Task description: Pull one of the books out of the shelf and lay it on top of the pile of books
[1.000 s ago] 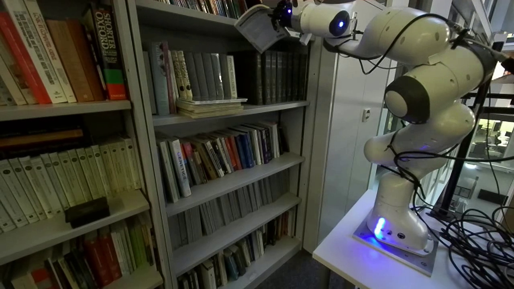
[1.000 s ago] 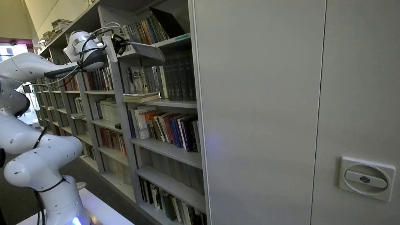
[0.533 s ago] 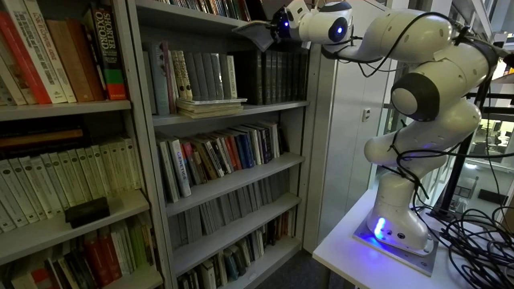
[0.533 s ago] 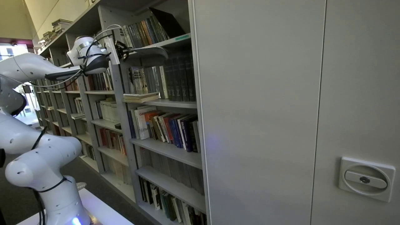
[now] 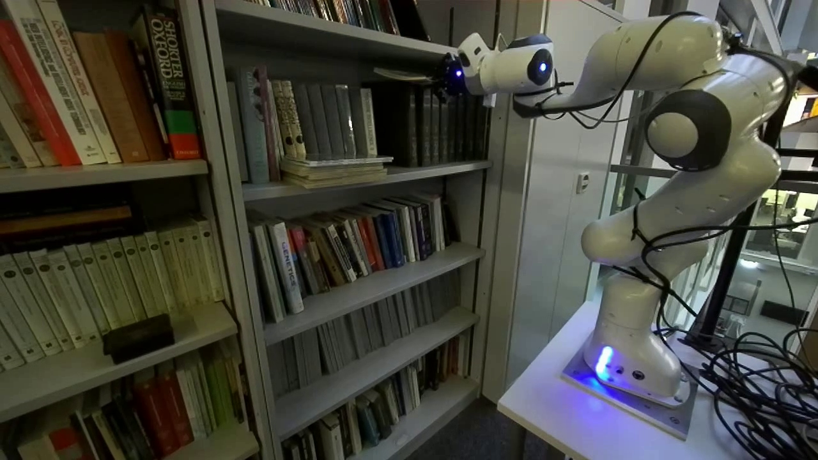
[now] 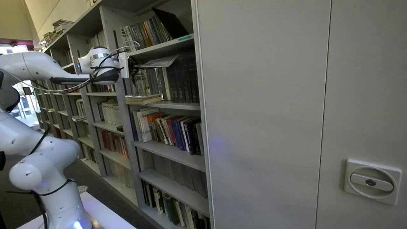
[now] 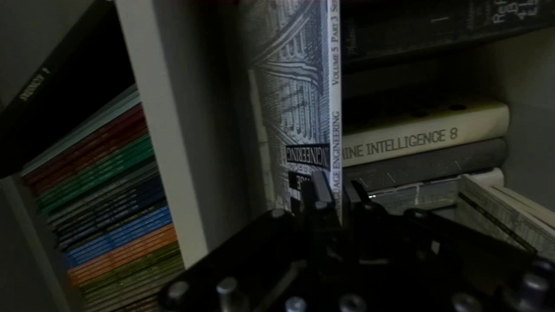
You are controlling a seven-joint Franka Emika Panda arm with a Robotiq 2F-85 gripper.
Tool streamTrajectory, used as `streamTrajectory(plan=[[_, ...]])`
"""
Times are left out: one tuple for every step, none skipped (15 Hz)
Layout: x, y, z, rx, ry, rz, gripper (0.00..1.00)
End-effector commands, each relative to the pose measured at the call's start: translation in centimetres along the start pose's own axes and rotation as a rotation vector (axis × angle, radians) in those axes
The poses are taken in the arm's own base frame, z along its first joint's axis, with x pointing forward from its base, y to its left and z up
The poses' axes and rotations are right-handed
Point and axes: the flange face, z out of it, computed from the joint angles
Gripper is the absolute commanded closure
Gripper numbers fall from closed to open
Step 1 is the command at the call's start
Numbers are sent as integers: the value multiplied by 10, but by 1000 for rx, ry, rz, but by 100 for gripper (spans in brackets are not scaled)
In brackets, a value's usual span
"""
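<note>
The book is thin with a grey patterned cover and a pale lettered spine in the wrist view. It is nearly level in an exterior view. My gripper is shut on its edge; the fingers sit on both sides of it in the wrist view. The pile of books lies flat on the shelf, below the held book with a gap between. The pile also shows in an exterior view, and its corner shows in the wrist view.
Upright grey books and dark volumes stand behind the pile. An upper shelf board runs just above the book and gripper. A white panel borders the bookcase. Cables lie beside the arm base.
My gripper has moved down and towards the bookcase with the book. The book has turned from tilted, with its cover showing, to nearly level. The pile has not moved.
</note>
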Motion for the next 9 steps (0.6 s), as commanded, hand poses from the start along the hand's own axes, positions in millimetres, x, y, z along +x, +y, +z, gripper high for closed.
streamTrajectory(plan=[[-12, -14, 6, 78, 55, 40, 98], [-13, -17, 7, 93, 67, 49, 98], [-13, -19, 7, 106, 79, 57, 98], [-13, -22, 7, 117, 92, 66, 98], [-11, -23, 7, 129, 111, 85, 98], [-8, -23, 6, 134, 126, 106, 98], [-2, -23, 5, 142, 146, 152, 98], [9, -27, 3, 166, 185, 212, 98], [17, -27, 0, 176, 210, 244, 98]])
